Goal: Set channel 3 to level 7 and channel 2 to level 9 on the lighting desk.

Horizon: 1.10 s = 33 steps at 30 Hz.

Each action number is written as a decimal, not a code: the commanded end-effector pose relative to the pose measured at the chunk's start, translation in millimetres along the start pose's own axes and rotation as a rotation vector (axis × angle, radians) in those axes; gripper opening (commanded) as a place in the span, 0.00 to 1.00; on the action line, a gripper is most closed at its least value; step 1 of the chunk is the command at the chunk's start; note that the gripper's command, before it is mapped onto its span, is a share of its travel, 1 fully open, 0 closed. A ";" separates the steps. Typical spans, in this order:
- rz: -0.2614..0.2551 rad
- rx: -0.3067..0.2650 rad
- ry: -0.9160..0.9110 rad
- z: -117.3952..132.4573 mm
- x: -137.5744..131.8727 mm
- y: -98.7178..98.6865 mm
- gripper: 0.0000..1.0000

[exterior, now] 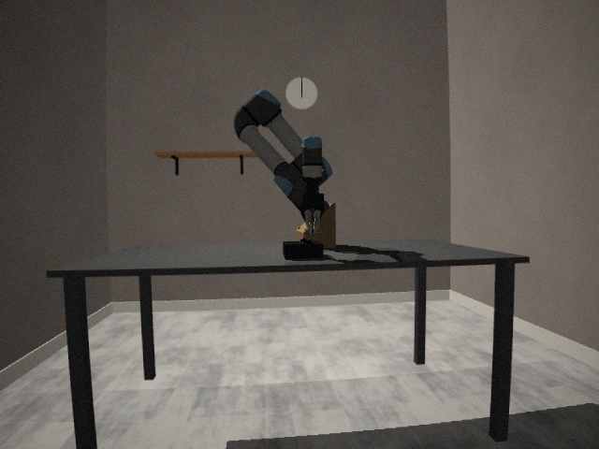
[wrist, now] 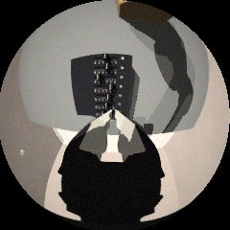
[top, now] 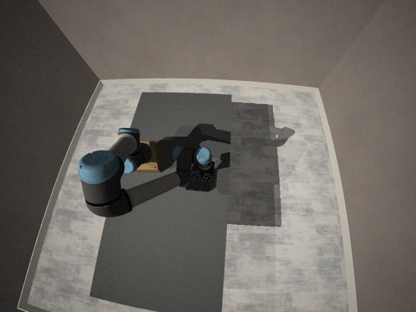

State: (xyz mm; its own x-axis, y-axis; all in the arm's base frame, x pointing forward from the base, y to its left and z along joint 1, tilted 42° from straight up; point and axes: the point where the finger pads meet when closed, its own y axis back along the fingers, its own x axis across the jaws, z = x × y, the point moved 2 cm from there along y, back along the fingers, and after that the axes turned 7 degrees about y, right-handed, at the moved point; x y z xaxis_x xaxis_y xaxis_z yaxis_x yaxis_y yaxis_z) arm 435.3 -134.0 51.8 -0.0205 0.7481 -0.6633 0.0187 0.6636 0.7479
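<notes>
The lighting desk (top: 202, 182) (exterior: 302, 250) (wrist: 85, 86) is a small black box on the dark table, with several fader tracks and small caps along its middle. My gripper (wrist: 113, 110) (exterior: 313, 225) is shut with nothing between its fingers. The joined fingertips point down at the near end of the fader rows, a little above the desk's top. In the overhead view the wrist (top: 203, 157) hides the far part of the desk. The fader levels are too small to read.
A tan wedge-shaped arm mount (top: 150, 157) (exterior: 327, 226) stands just behind the desk on the dark table (top: 161, 242) (exterior: 193, 258). A wall shelf (exterior: 205, 154) and a round clock (exterior: 301, 93) are on the back wall.
</notes>
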 end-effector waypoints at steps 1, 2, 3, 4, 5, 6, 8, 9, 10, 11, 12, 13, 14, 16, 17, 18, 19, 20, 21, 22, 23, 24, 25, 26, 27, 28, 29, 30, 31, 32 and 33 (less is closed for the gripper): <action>0.000 -0.001 0.000 0.3 -0.2 -2.7 0.00; 0.000 -0.001 0.000 0.3 -0.2 -3.4 0.00; 0.000 -0.001 0.000 0.3 -0.2 -4.1 0.00; 0.000 -0.001 0.000 0.2 -0.3 -4.8 0.00; 0.000 -0.001 0.000 0.2 -0.3 -5.5 0.00; 0.000 -0.001 0.000 0.2 -0.3 -6.1 0.00; 0.000 -0.001 0.000 0.2 -0.4 -7.2 0.00; 0.000 -0.001 0.000 0.2 -0.4 -7.7 0.00; 0.000 -0.001 0.000 0.2 -0.4 -8.2 0.00; 0.000 -0.001 0.000 0.2 -0.4 -8.6 0.00; 0.000 -0.001 0.000 0.2 -0.4 -9.0 0.00; 0.000 -0.001 0.000 0.2 -0.4 -9.0 0.00; 0.000 -0.001 0.000 0.2 -0.4 -9.0 0.00; 0.000 -0.001 0.000 0.2 -0.5 -9.7 0.00; 0.000 -0.001 0.000 0.2 -0.5 -10.0 0.00; 0.000 -0.001 0.000 0.2 -0.5 -10.2 0.00; 0.000 -0.001 0.000 0.2 -0.5 -10.4 0.00; 0.000 -0.001 0.000 0.2 -0.5 -10.5 0.00; 0.000 -0.001 0.000 0.2 -0.5 -10.7 0.00; 0.000 -0.001 0.000 0.2 -0.5 -10.8 0.00; 0.000 -0.001 0.000 0.2 -0.5 -10.8 0.00; 0.000 -0.001 0.000 0.2 -0.5 -10.9 0.00; 0.000 -0.001 0.000 0.2 -0.5 -10.9 0.00; 0.000 -0.001 0.000 0.2 -0.5 -10.9 0.00; 0.000 -0.001 0.000 0.2 -0.5 -10.9 0.00; 0.000 -0.001 0.000 0.2 -0.5 -10.9 0.00; 0.000 -0.001 0.000 0.2 -0.5 -10.9 0.00; 0.000 -0.001 0.000 0.2 -0.5 -10.9 0.00; 0.000 -0.001 0.000 0.2 -0.5 -10.9 0.00; 0.000 -0.001 0.000 0.2 -0.5 -10.9 0.00; 0.000 -0.001 0.000 0.2 -0.5 -10.9 0.00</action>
State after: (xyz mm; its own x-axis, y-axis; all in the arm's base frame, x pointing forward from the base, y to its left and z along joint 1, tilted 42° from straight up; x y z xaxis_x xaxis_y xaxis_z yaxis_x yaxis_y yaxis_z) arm 435.0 -141.8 43.7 -0.0206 0.7481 -0.6633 0.0186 0.6636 0.7479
